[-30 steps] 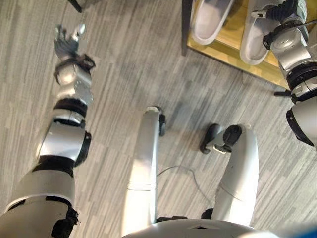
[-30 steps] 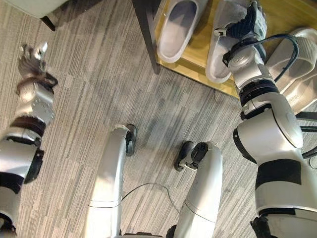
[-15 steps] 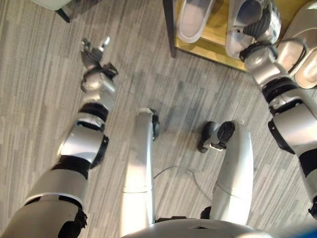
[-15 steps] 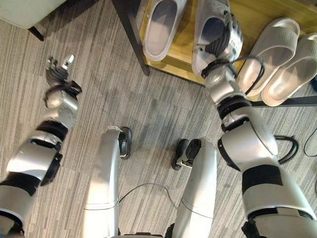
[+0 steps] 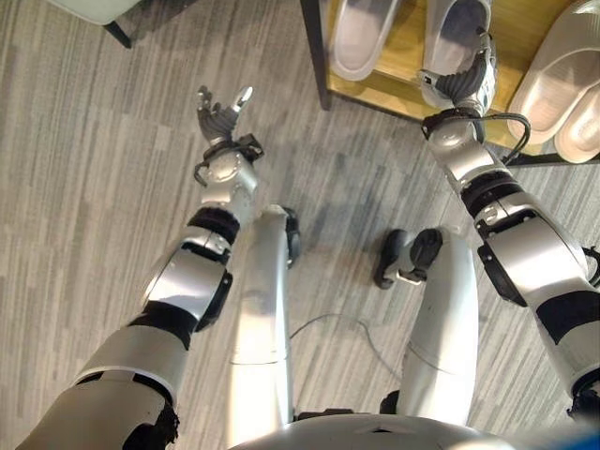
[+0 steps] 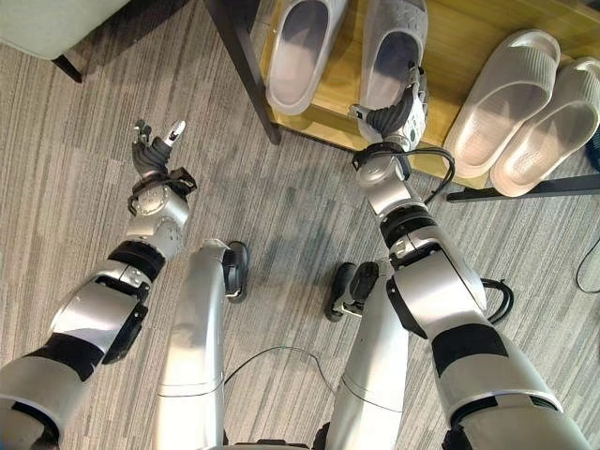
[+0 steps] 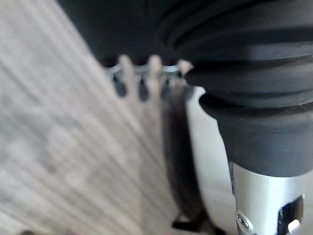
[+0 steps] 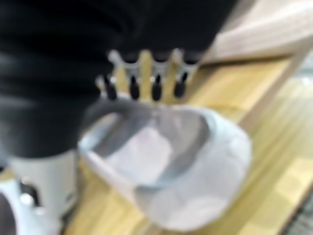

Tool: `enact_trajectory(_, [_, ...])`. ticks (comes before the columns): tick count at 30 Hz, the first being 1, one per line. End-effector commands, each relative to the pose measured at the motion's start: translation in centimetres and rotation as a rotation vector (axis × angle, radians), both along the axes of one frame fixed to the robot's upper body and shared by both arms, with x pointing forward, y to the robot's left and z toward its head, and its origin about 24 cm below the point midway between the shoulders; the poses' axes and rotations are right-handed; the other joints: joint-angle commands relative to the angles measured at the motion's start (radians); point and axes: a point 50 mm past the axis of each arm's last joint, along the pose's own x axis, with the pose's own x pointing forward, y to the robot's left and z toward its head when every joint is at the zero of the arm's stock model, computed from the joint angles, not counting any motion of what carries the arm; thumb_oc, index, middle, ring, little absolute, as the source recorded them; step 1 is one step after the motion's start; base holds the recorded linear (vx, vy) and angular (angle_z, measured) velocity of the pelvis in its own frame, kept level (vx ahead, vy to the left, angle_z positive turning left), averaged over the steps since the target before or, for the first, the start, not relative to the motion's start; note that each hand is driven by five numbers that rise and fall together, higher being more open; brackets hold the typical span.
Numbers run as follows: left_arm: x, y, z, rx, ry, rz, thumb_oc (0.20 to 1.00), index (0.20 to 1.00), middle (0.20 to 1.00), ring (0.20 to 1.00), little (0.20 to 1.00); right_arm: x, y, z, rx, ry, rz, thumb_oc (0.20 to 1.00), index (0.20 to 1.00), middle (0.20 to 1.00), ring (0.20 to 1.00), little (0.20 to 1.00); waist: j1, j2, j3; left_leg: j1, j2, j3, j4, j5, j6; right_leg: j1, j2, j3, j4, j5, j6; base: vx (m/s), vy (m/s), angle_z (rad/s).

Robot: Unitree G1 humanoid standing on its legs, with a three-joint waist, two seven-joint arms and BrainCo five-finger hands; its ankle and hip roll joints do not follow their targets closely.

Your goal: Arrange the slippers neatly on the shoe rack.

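Since a second ago: left hand (image 6: 155, 150) swung inward over the grey plank floor (image 6: 84, 169), right hand (image 6: 394, 111) drawn back from deep over the rack to the heel of a slipper; whole view shifted too, so camera moved.

Now: left hand held up over bare floor, well apart from the rack, fingers spread and relaxed, holding nothing. In the left wrist view, fingers (image 7: 137, 81) in a straight row over the floor.

Right hand at the front edge of the wooden shoe rack (image 6: 469, 37), over the heel end of a grey slipper (image 6: 394, 47). In the right wrist view, fingers (image 8: 142, 78) hanging straight just above the slipper's opening (image 8: 171, 161); cannot tell whether touching; not curled round it.

Grey slipper lying flat on the yellow wood shelf, toe pointing away from the robot, heel near the front edge. Just beside it toward the robot's left, a second grey slipper (image 6: 295, 52), parallel, close to the dark rack post (image 6: 246, 80). Further to the robot's right, a pair of pale ribbed slippers (image 6: 525, 103) lying side by side at an angle, heels reaching out past the shelf edge.
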Motion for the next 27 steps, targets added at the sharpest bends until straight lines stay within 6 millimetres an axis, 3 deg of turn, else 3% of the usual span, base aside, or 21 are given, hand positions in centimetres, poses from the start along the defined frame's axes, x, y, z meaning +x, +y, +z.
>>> enact_trajectory(1, [-0.2, 2.9, 1.1, 0.037, -0.011, 0.101, 1.000, 1.000, 1.000, 1.000, 1.000, 0.4, 3.5, 0.3, 0.141, 0.001, 0.128, 1.000, 1.000, 1.000, 1.000, 1.000, -0.030, 0.017, -0.046, 0.012, -0.011, -0.052, -0.161, 0.070, -0.009, 0.030, 0.015, 0.092, -0.074, 0.109, 0.083, 0.00, 0.000, 0.00])
enact_trajectory(9, [0.3, 2.3, 3.4, 0.098, -0.030, 0.085, 1.000, 1.000, 1.000, 1.000, 1.000, 0.5, 5.3, 1.7, 0.228, -0.033, 0.229, 1.000, 1.000, 1.000, 1.000, 1.000, -0.028, 0.014, -0.062, 0.012, -0.006, -0.050, -0.185, 0.078, -0.016, 0.030, 0.015, 0.088, -0.101, 0.113, 0.089, 0.00, 0.000, 0.00])
enact_trajectory(27, [0.4, 3.3, 4.4, 0.120, -0.029, 0.092, 1.000, 1.000, 1.000, 1.000, 1.000, 0.6, 6.7, 3.2, 0.090, -0.011, 0.292, 1.000, 1.000, 1.000, 1.000, 1.000, -0.015, 0.002, -0.063, 0.012, -0.013, -0.055, -0.177, 0.082, -0.019, 0.031, 0.010, 0.089, -0.085, 0.116, 0.093, 0.00, 0.000, 0.00])
